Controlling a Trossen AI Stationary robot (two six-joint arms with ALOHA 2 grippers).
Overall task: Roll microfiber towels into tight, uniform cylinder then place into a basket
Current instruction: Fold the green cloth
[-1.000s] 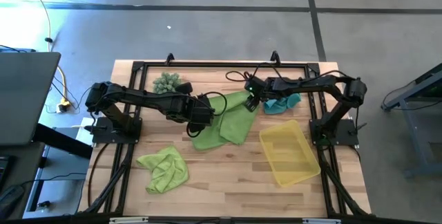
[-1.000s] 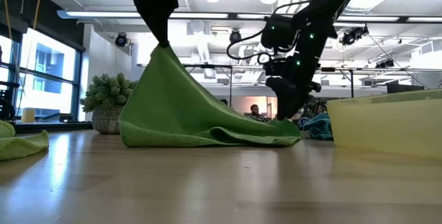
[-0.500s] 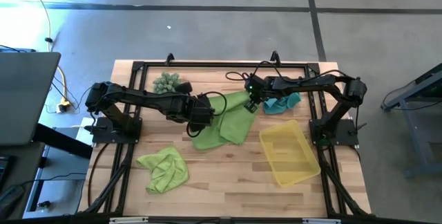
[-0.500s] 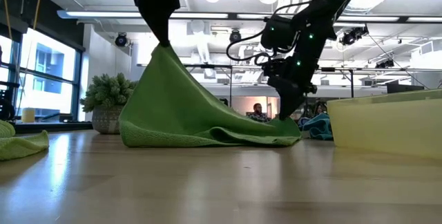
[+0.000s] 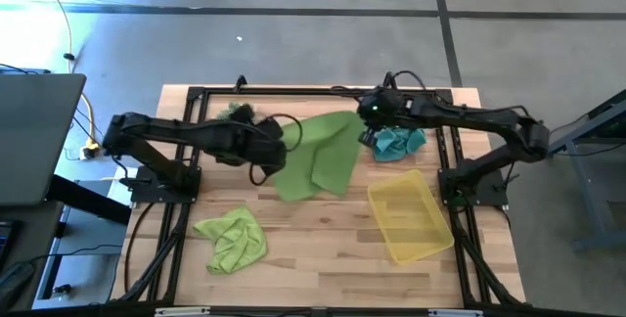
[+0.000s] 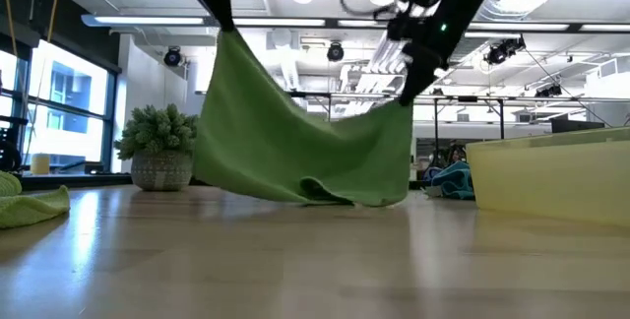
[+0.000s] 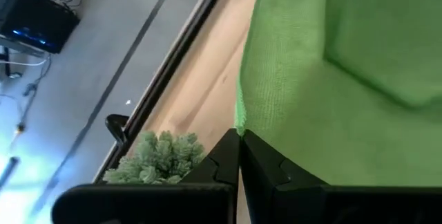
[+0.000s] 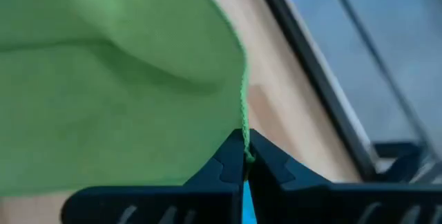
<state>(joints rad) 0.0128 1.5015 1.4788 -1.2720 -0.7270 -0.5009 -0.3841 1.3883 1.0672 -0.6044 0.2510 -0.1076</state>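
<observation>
Two grippers pinch opposite corners of one lime green towel [image 5: 321,153], holding it stretched above the worktop's far middle, its long axis running left to right and its lower edge brushing the wood. The left gripper [image 5: 282,142] and right gripper [image 5: 362,119] are each clamped on a corner. A teal towel [image 5: 396,143] lies just past the yellow basket [image 5: 410,215]; a second green towel [image 5: 233,239] sits near the front-left corner.

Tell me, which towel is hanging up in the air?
The big lime green towel in the middle, pinched by both grippers. The other green one and the teal one lie crumpled.
</observation>
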